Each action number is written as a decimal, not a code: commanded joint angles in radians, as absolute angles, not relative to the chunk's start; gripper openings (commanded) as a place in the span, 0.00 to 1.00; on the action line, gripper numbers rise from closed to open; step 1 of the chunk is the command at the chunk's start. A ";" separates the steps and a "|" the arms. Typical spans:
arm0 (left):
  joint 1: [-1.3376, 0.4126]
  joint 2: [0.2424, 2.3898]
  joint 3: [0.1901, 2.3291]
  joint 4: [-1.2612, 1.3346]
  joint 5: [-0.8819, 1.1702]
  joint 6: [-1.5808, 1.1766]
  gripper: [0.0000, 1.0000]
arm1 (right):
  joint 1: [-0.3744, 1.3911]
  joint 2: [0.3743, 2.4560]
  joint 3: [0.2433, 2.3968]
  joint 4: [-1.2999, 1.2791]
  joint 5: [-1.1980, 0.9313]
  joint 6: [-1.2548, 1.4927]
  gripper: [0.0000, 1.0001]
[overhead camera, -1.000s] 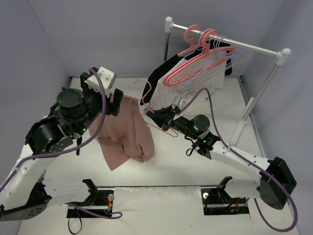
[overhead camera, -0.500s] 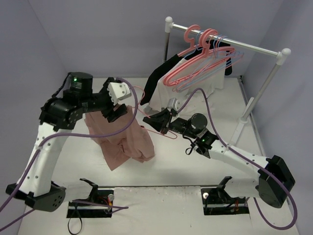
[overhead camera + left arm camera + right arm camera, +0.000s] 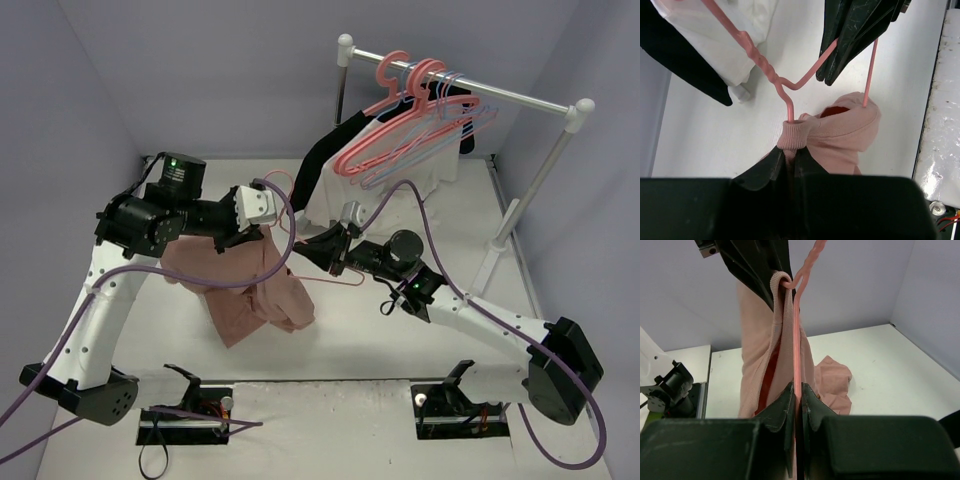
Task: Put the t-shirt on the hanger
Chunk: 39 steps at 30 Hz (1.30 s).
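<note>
One rack (image 3: 470, 88) carried one white garment (image 3: 438, 165), one black garment (image 3: 318, 160), at least two coral-pink hangers (image 3: 392, 68), and lilac-blue hangers (image 3: 487, 117) too overlapped to count. In front of the rack were one t-shirt (image 3: 255, 295), one thin hanger (image 3: 766, 69) and two grippers: left gripper (image 3: 245, 235), right gripper (image 3: 306, 244).

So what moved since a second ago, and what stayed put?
The left gripper swung right, closing on the collar of the soft salmon-pink t-shirt at the thin pale-pink wire hanger. The right gripper kept holding that hanger, barely shifting. The white clothes rack stayed put.
</note>
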<state>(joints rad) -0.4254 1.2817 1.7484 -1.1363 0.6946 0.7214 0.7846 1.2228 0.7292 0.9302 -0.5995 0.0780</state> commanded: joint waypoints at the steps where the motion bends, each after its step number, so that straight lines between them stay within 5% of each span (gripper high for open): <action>1: -0.422 1.226 1.749 -1.112 0.757 0.760 0.00 | 0.782 1.213 0.796 1.049 -0.616 0.086 0.00; 6: -0.422 1.197 1.717 -1.112 0.758 0.758 0.00 | 0.780 1.234 0.812 1.039 -0.615 0.092 0.04; 9: -0.422 1.156 1.667 -1.083 0.720 0.735 0.00 | 0.771 1.239 0.836 0.948 -0.545 0.097 0.38; 13: -0.422 1.066 1.549 -0.972 0.614 0.692 0.00 | 0.741 1.209 0.819 0.869 -0.445 0.155 0.48; 14: -0.422 1.048 1.528 -0.931 0.575 0.669 0.00 | 0.736 1.178 0.807 0.853 -0.411 0.186 0.65; 21: -0.429 0.928 1.375 -0.782 0.395 0.524 0.00 | 0.730 1.027 0.705 0.703 -0.123 0.318 0.67; 25: -0.437 0.873 1.286 -0.751 0.377 0.437 0.00 | 0.749 0.991 0.654 0.668 -0.116 0.417 0.59; 32: -0.499 0.757 1.092 -0.730 0.193 0.257 0.00 | 0.869 1.105 0.603 0.663 -0.031 0.550 0.49; 39: -0.515 0.703 1.038 -0.735 0.132 0.188 0.00 | 1.032 1.296 0.673 0.675 0.190 0.732 0.55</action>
<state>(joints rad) -0.5099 0.7223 1.0175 -0.8185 0.1983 0.2667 0.9742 1.2201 0.6015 0.6017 0.0239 0.5955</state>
